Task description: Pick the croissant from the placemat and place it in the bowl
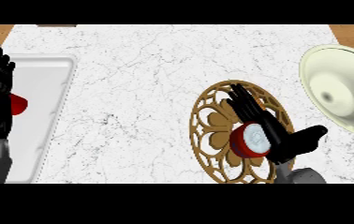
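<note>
Held over the placemat (207,124) in the right hand (278,135), the red-rimmed round item (252,139), not croissant-shaped, looks light and rigid, best pinched across its rim.

Right hand (280,136): black, slim fingers, thick thumb.
Disc (253,139): round, red rim, pale grey-white face.
Right forearm (305,176): grey, rounded.
Left hand (5,80): black, red patch.
Left forearm (3,158): grey.

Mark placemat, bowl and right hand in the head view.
placemat (220,123): head view, on the flower pattern left of the hand.
bowl (325,70): head view, on its inner wall.
right hand (280,139): head view, on the middle of the hand.
</note>
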Controlling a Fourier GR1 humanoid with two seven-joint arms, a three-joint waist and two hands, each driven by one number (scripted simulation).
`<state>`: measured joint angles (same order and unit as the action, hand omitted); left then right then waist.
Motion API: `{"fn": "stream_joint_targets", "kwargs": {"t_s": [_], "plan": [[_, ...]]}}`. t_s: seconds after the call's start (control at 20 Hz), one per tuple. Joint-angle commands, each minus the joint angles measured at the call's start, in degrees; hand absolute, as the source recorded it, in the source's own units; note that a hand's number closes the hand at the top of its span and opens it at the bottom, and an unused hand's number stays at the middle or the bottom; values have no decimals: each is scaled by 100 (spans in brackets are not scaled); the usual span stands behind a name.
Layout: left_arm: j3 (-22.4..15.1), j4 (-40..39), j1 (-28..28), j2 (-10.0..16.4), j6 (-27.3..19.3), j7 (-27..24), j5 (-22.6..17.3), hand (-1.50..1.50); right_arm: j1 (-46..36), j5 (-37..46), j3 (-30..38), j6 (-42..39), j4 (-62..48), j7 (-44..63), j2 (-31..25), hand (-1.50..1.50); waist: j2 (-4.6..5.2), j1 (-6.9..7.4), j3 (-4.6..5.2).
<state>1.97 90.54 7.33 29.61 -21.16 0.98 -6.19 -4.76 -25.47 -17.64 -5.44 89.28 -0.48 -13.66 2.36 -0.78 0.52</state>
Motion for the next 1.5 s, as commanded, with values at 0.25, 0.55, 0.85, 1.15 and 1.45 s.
{"fn": "stream_joint_targets", "kwargs": {"t_s": [0.25,0.55,0.85,1.15,1.45], "plan": [[-256,247,210,-813,1299,-141,-1517,0,-1663,830,678,616,-331,1137,-974,-150,-227,201,-16],[-320,134,71,-943,1638,-27,-1833,0,-1453,3082,662,2118,-1341,645,-1571,-150,-207,176,-48],[-157,138,202,-842,1794,160,-1989,0,-2547,4030,317,1632,-1616,1372,-2290,-150,-229,178,-44],[-402,-19,212,-1062,1781,18,-1841,0,-3376,4167,-736,-864,-2105,2892,-2908,-150,-188,364,-6],[-383,-114,233,-1031,1884,-46,-1828,0,-4207,3244,-1184,-3423,-2361,4211,-2529,-150,-211,388,-11]]}}
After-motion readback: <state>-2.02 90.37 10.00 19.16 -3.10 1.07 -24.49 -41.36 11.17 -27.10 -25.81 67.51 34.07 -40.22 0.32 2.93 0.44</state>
